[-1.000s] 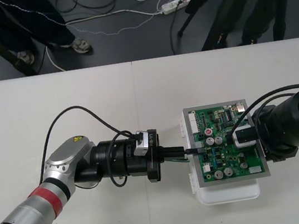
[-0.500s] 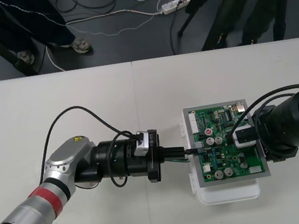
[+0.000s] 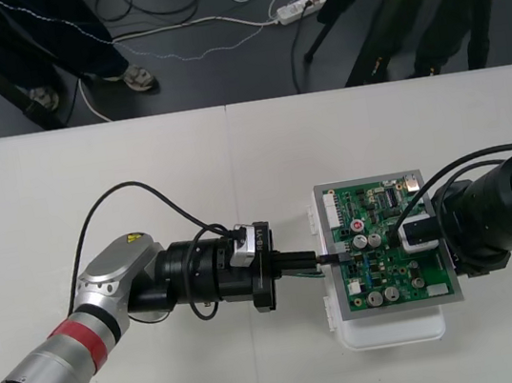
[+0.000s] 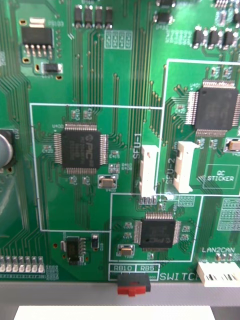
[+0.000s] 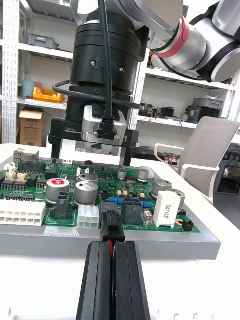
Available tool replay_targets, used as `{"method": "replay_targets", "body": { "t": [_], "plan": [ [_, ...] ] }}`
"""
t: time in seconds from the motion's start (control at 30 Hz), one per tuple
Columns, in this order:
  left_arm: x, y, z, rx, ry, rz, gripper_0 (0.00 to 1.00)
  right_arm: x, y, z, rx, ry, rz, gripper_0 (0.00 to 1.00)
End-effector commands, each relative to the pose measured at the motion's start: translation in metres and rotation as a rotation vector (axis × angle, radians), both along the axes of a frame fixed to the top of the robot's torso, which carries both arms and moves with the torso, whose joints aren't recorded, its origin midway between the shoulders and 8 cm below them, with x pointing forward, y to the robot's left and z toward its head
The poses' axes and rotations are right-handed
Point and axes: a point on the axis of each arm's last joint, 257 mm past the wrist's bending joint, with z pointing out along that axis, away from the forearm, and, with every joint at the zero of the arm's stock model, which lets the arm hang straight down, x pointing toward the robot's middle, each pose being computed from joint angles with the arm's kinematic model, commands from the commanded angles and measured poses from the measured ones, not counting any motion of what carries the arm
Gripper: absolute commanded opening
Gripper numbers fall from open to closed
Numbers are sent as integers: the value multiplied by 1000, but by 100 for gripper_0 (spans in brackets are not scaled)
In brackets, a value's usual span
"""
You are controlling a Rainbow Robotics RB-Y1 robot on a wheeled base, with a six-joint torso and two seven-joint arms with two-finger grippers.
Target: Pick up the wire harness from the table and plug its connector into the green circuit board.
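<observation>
No shift: plug (image 5: 112,227) lengthwise toward board (image 5: 107,185)

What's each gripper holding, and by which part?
Left gripper: shut on the wire harness, pinched at the wires just behind its black plug, which sticks out at the green circuit board's edge. Right gripper, beside the board: open, holding nothing.

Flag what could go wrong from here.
1. The left gripper is shut on the plug right at the edge of the green circuit board. I cannot tell whether it is seated, so a push slightly off line could bend pins or shove the board.
2. The right gripper stands low beside the board; any board shift could knock it.
</observation>
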Motion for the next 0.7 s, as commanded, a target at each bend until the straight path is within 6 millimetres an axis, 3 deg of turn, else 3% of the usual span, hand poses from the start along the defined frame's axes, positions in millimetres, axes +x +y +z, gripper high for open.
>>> {"method": "replay_targets", "body": {
  "t": [0.03,0.7],
  "plan": [
    [0,-31,19,-15,-15,-29,0,0,24,9,42,-8,34,100],
    [-1,-27,12,11,-22,-29,0,-2,26,9,51,0,38,100]
  ]
}}
